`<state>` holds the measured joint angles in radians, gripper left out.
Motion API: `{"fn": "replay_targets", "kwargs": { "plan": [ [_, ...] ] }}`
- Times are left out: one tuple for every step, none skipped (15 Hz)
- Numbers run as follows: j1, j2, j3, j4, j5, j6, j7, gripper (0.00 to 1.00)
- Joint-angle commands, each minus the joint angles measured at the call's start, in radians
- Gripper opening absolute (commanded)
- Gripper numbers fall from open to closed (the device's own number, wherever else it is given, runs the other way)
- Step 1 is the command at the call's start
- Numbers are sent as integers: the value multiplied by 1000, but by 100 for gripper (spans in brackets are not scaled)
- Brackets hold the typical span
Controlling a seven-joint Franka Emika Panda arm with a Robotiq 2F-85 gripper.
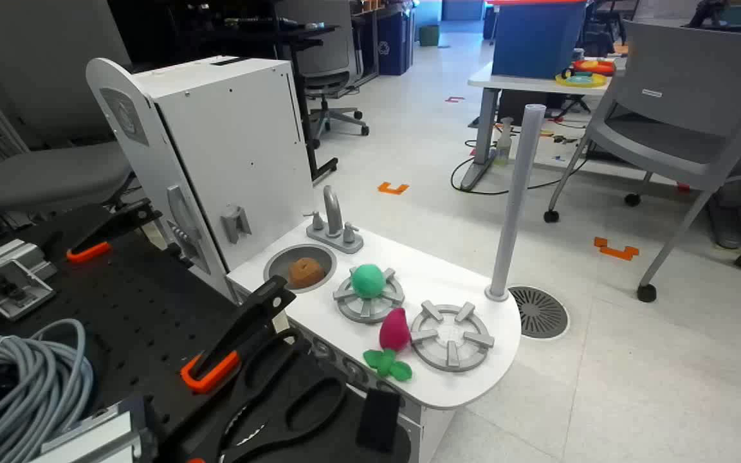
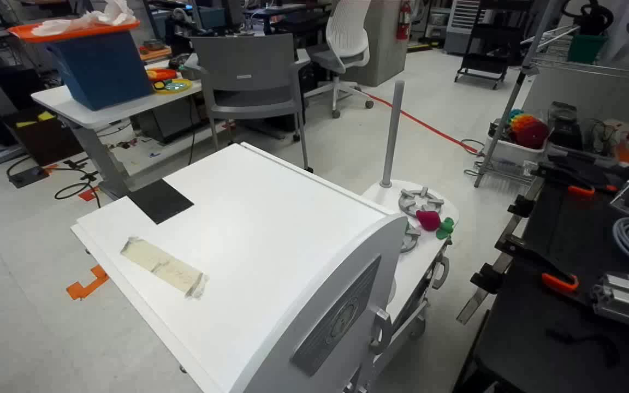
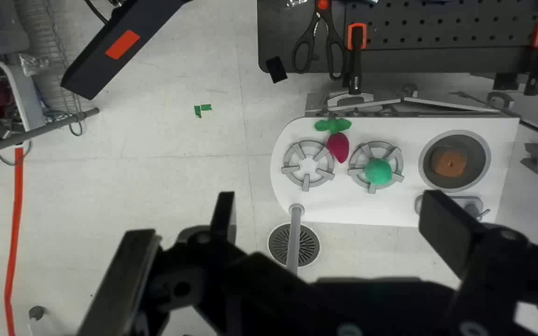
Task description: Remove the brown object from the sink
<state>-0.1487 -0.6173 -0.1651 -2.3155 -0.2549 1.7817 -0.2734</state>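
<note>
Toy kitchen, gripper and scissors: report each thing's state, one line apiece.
Gripper: open, holding nothing.
Brown object: resting in the sink, ungripped.
Sink: holding the brown object.
Green ball: resting on a burner grate.
Pink pointed object: lying on the countertop.
Faucet: upright beside the sink.
Grey pole: upright near the countertop's edge.
Scissors: handles spread, blade tips not visible.

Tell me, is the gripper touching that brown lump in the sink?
Apart: the wrist view shows the sink's rim between the brown lump and the open gripper.
</note>
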Motion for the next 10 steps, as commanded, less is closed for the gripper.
{"fn": "replay_targets", "kwargs": {
  "plan": [
    [13, -1, -9, 4, -5, -3, 6, 100],
    [13, -2, -9, 5, -5, -3, 6, 100],
    [13, -2, -9, 6, -6, -3, 6, 100],
    [13, -2, -9, 6, -6, -3, 6, 100],
    [13, -2, -9, 6, -6, -3, 6, 100],
    [13, -2, -9, 6, -6, -3, 6, 100],
    [12, 22, -6, 12, 2, 17, 31, 100],
    [17, 77, 2, 24, 1, 42, 53, 100],
    [23, 108, 4, 27, 7, 63, 64, 100],
    [31, 183, 22, 32, 3, 111, 104, 100]
  ]
}}
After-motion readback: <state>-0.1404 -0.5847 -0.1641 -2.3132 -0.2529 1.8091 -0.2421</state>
